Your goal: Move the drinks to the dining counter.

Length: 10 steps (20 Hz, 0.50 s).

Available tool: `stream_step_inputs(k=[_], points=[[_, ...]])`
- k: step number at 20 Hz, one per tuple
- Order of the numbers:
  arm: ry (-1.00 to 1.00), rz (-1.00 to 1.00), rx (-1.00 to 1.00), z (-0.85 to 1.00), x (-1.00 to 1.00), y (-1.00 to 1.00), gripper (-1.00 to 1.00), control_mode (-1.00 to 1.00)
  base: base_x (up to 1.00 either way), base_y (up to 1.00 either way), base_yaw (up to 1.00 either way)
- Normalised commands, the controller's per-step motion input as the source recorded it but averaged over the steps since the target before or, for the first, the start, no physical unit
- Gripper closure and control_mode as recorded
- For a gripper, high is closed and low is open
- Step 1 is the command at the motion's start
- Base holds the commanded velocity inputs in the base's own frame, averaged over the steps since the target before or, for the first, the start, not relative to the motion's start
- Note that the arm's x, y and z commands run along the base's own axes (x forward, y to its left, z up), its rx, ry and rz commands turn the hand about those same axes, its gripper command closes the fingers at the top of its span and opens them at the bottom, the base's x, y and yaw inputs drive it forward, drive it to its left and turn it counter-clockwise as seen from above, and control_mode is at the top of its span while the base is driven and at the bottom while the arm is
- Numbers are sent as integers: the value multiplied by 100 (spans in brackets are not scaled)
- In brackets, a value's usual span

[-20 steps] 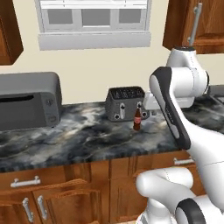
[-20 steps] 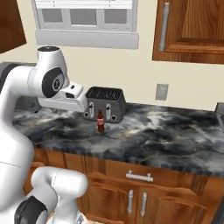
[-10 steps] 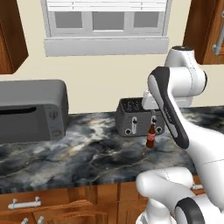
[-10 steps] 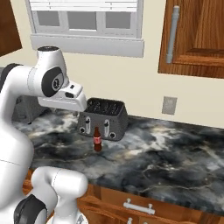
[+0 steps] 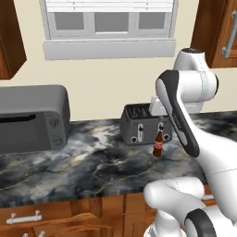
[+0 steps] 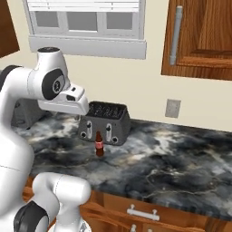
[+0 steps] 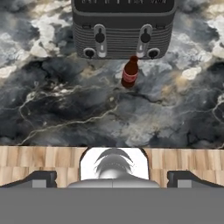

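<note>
A small slim brown bottle with a red label (image 5: 157, 144) (image 6: 99, 145) (image 7: 129, 73) stands upright on the marbled wall counter (image 5: 83, 162), just in front of a dark toaster (image 5: 139, 122). It is one of the drinks. My gripper (image 7: 113, 177) hangs above and on the near side of the bottle. It is open, its two dark fingertips (image 7: 41, 177) spread wide with nothing between them. The hand looks down at the bottle and the toaster (image 7: 122, 30). The dining counter is out of view.
A grey microwave (image 5: 30, 118) sits on the counter at the left. The toaster (image 6: 104, 122) backs onto the wall below a window (image 5: 109, 23). Wooden wall cabinets (image 6: 199, 36) hang to the right, above an outlet (image 6: 172, 108). Bare marbled counter (image 6: 172, 163) stretches to the right.
The whole picture has shifted in both base views: the base has driven and the counter now looks closer. The bottle stands where it was by the toaster. The gripper stays open.
</note>
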Motion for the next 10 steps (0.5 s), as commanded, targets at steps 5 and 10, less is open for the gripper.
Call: stream_step_inputs(k=[5, 10], points=[[0, 0, 0, 0, 0, 0, -100, 100, 26, -2, -26], [0, 0, 0, 0, 0, 0, -100, 100, 33, 0, -23]])
